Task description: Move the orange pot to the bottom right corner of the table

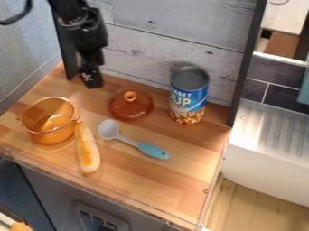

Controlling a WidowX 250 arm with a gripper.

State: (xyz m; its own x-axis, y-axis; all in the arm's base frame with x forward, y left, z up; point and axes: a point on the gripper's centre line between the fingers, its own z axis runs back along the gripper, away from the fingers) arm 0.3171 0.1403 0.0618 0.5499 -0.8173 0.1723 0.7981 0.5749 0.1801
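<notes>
Looks like square one imo, with orange pot (50, 120) on table (145, 185), down-left of pincer (93, 84). Can't tell if clenched or released. Gotta grab, carry to bottom right corner (188, 217), set down.

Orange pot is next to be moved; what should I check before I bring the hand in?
- Orange pot upright: ok
- Lid off the pot: ok
- Hand over the pot: not ok, it is off toward the back wall
- Hand's height above the table: cannot tell
- Bread well away from the pot: not ok, it lies right beside it
- Straight slide to the bottom right corner unobstructed: not ok, bread in the way
</notes>
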